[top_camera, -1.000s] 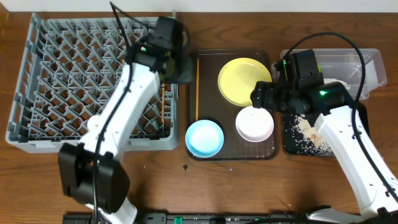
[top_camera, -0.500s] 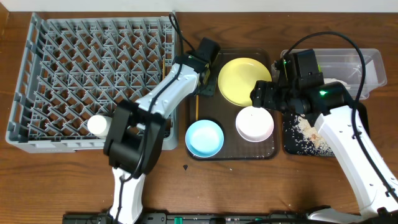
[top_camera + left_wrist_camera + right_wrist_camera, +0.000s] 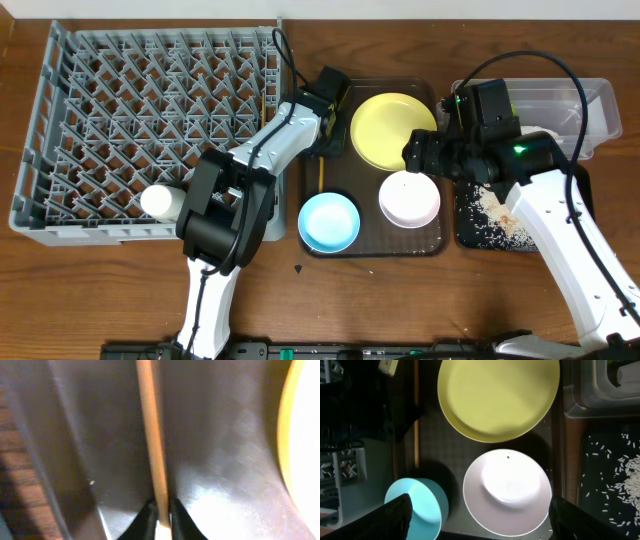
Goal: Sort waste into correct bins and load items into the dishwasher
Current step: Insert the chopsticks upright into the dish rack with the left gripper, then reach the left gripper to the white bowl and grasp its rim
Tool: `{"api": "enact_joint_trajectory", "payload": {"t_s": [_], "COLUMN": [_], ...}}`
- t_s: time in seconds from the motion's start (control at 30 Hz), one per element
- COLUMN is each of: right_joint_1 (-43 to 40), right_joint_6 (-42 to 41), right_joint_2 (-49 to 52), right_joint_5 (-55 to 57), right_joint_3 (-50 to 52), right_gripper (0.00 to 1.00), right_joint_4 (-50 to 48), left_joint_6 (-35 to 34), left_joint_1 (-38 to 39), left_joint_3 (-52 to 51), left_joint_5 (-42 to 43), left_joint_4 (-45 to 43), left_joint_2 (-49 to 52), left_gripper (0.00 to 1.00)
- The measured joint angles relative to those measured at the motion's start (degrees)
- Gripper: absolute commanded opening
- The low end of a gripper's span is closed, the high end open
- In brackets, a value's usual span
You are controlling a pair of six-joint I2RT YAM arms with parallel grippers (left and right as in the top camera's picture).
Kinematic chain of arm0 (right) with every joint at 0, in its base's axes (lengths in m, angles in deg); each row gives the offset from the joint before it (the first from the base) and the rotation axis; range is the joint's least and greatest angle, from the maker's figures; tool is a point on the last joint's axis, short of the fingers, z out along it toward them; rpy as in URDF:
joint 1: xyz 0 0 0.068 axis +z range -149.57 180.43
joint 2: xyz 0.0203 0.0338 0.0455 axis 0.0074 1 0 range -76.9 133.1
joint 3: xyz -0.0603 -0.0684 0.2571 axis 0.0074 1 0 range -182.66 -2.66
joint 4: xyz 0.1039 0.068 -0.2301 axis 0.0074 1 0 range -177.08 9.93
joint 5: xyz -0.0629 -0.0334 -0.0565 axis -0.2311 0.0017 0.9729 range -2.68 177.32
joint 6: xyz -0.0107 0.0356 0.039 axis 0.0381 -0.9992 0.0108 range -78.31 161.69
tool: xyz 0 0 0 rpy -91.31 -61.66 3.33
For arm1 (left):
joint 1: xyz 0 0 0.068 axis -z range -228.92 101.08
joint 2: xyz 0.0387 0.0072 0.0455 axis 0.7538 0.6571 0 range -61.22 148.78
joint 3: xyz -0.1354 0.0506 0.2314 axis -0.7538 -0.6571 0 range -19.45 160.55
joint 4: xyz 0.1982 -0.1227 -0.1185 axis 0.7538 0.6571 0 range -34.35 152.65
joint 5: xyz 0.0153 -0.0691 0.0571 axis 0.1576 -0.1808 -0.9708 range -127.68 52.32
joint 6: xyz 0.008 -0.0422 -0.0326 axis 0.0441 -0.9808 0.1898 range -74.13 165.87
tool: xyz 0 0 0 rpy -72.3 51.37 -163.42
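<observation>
the left tool (image 3: 161, 516) is closed on a chopstick (image 3: 150, 435), which lies along the tray's (image 3: 368, 240) 9 o'clock edge, with the plate (image 3: 392, 130) at its 3 o'clock. the right tool (image 3: 482, 517) is spread wide open above the white bowl (image 3: 507, 491), found at the plate's 6 o'clock.

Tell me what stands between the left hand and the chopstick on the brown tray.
Nothing visible. The left hand has a fingertip on either side of the chopstick on the tray; the yellow plate lies off to one side.
</observation>
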Motion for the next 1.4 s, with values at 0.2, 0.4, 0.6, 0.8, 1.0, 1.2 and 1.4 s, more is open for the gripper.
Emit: {"api": "enact_joint_trajectory", "payload": {"t_s": [0.2, 0.4, 0.6, 0.8, 1.0, 1.2, 1.4], "right_joint_1": [0.0, 0.0, 0.0, 0.0, 0.0, 0.0, 0.0], "right_joint_6": [0.0, 0.0, 0.0, 0.0, 0.0, 0.0, 0.0], "right_joint_2": [0.0, 0.0, 0.0, 0.0, 0.0, 0.0, 0.0], "right_joint_5": [0.0, 0.0, 0.0, 0.0, 0.0, 0.0, 0.0], "right_joint_3": [0.0, 0.0, 0.0, 0.0, 0.0, 0.0, 0.0], "right_gripper": [0.85, 0.84, 0.85, 0.85, 0.85, 0.85, 0.85], "right_joint_4": [0.1, 0.4, 1.1, 1.3, 1.2, 1.2, 1.3], "left_joint_6": [-0.1, -0.1, -0.1, -0.1, -0.3, -0.3, -0.3], "left_joint_1": [0.0, -0.1, -1.7, -5.8, -10.7, -12.2, -12.0], "left_joint_3": [0.6, 4.2, 6.6, 8.9, 3.3, -5.2, -6.2], "left_joint_5": [2.4, 3.0, 2.3, -0.9, -3.0, -3.5, -2.6], "left_joint_4": [2.0, 8.3, 14.3, 23.2, 19.4, 14.3, 14.5], "left_joint_2": [0.0, -0.3, -10.5, -21.5, -20.9, -19.6, -19.6], "left_gripper": [0.08, 0.08, 0.08, 0.1, 0.11, 0.14, 0.17]}}
